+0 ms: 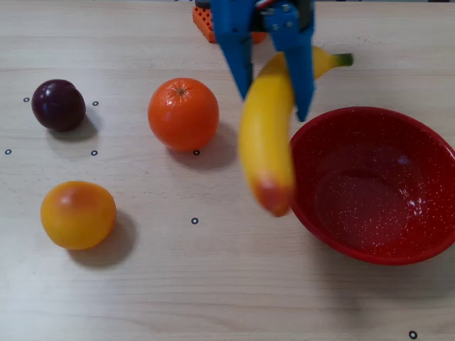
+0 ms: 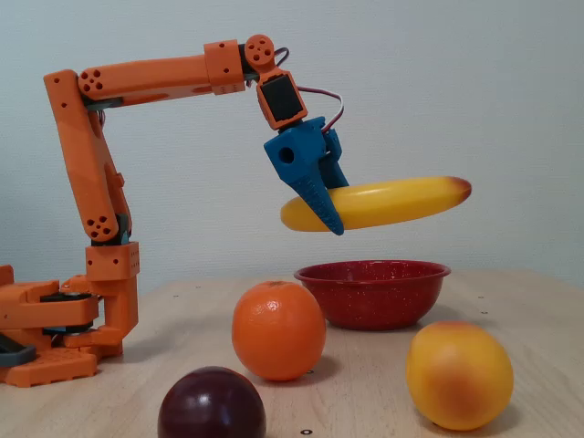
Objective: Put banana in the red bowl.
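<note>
- The blue gripper [image 1: 274, 106] is closed around the banana [image 1: 269, 138] and holds it up in the air, top middle of the overhead view.
- The banana is long, curved, shiny and yellow, with a reddish end that hangs over the left rim of the red bowl [image 1: 426, 250].
- The bowl is round and shiny with tiny white dots.
- A round orange [image 1: 183, 114], a dark plum [image 1: 58, 104] and a yellow-orange fruit [image 1: 77, 214] sit on the pale wood table [image 1: 213, 298].
- In the fixed view, the wall [image 2: 493, 109] behind is plain and light.
</note>
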Controlling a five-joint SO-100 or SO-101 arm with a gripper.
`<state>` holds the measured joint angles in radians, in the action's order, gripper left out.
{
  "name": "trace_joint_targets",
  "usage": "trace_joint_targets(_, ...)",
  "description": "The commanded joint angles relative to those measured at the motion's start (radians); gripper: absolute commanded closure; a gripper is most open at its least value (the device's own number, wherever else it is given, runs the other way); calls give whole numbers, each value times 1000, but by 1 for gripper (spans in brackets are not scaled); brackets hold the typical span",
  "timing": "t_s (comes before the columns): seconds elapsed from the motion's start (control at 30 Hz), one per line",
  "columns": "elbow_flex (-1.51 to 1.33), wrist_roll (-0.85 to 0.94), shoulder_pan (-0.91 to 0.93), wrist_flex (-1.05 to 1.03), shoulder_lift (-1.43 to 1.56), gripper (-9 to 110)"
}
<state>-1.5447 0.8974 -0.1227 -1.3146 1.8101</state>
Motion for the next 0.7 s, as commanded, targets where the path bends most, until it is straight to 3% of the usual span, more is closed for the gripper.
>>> trace_joint_targets(0.0,193,-29,-43,2,54,102)
trace_joint_targets(0.67,371,-71,-279,-17,-167,102)
